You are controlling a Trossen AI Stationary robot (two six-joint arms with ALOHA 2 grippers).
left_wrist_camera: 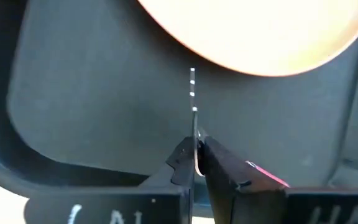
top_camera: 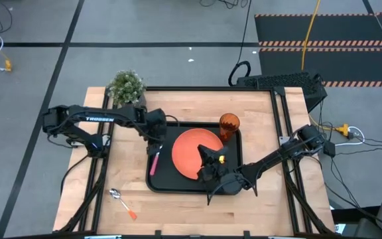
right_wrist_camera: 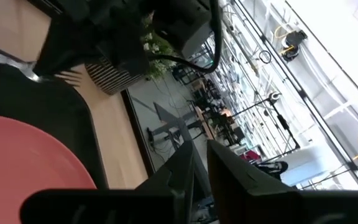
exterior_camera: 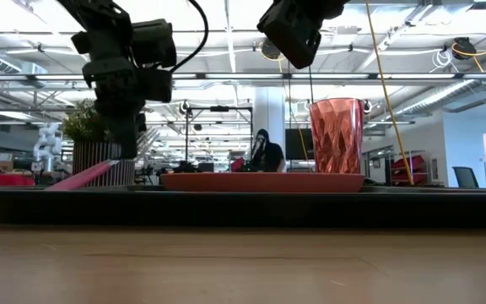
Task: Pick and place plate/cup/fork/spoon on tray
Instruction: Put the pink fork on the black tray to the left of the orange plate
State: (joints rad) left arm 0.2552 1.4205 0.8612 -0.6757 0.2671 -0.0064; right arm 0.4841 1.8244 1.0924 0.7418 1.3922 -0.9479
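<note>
Fork [top_camera: 154, 162] release onto tray [top_camera: 161, 180].
Left hand [top_camera: 156, 150] pinches fork; part fingers fully, lift straight. Right hand [top_camera: 207, 174] together, empty.

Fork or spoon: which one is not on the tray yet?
The spoon. It lies on the bare wooden table near the front left corner, while the fork rests at the tray's left edge.

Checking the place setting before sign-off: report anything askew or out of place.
The fork sits tilted, its pink handle propped on the tray's left rim, with the left tool at it. The spoon lies off the tray on the table. Plate and cup look fine.
</note>
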